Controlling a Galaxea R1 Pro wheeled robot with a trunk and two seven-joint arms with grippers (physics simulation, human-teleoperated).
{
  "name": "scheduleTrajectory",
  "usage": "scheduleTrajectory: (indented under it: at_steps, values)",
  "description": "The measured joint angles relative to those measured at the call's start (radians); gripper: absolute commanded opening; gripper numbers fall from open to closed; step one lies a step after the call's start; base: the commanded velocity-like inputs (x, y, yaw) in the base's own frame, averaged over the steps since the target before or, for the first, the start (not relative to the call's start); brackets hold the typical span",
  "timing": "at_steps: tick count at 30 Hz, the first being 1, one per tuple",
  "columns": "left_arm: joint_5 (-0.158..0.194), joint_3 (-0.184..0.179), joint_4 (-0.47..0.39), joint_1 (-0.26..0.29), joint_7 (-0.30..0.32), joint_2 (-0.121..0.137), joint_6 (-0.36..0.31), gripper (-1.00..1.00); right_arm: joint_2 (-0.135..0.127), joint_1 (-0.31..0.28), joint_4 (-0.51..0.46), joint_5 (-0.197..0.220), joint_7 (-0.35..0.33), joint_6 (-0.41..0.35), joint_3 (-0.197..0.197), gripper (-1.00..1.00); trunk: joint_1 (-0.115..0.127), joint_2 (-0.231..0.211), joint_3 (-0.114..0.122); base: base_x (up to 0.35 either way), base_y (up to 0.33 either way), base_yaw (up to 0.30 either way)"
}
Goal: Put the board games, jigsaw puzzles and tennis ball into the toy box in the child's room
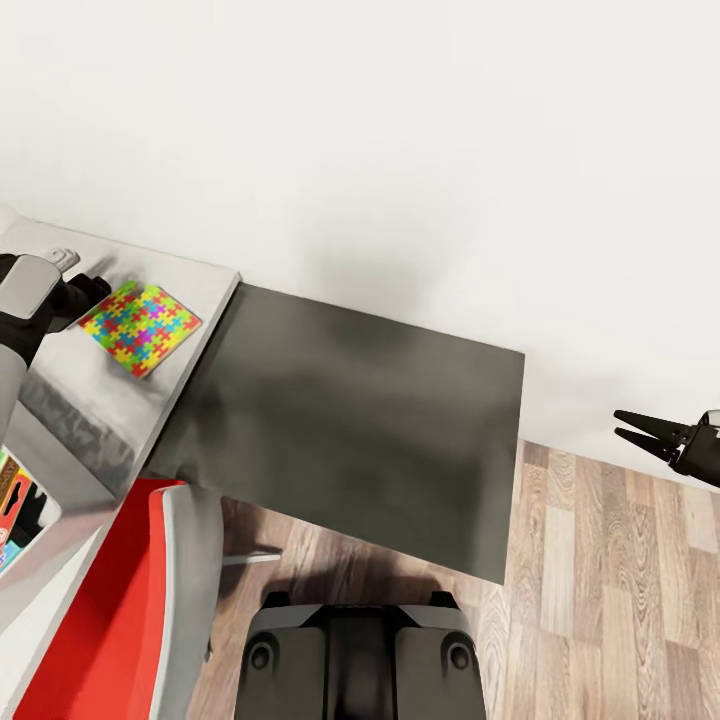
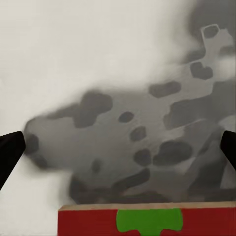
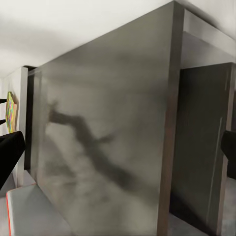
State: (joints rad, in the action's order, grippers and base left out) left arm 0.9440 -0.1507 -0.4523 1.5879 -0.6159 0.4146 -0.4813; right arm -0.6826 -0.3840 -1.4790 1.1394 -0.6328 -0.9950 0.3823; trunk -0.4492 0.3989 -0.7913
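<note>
Now | jigsaw puzzle (image 1: 140, 327) flat, turned diamond-wise near table's (image 1: 70, 400) far edge | left gripper (image 1: 88, 290) touching puzzle, jaws spread, empty | right gripper (image 1: 632, 428) slightly parted, empty.

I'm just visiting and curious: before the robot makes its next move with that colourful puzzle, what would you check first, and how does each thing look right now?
1. Jigsaw puzzle flat on the grey table: ok.
2. Left gripper close to the puzzle: ok, it sits at the puzzle's edge.
3. Left gripper open and empty: ok, the left wrist view shows its fingers spread at both sides with the red and green puzzle edge between them, low in the picture.
4. Right gripper out of the way: ok, it hangs over the wooden floor, open and empty.
5. Toy box position: cannot tell.
6. Red chair clear of the left arm: cannot tell.
</note>
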Motion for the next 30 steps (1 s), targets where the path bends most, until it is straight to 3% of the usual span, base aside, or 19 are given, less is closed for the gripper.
scheduleTrajectory:
  at_steps: [10, 30]
  values:
    - [0.016, -0.003, -0.008, -0.001, 0.001, -0.001, -0.001, 1.00, 0.000, 0.000, 0.000, 0.000, 0.000, 0.000, 0.000, 1.00, 0.000, 0.000, 0.000, -0.042, -0.051, 0.000]
    - [0.016, -0.001, -0.037, -0.001, 0.001, -0.021, -0.001, 1.00, 0.000, 0.000, 0.000, -0.001, 0.000, 0.000, 0.000, 1.00, 0.000, 0.000, 0.000, -0.060, -0.082, 0.000]
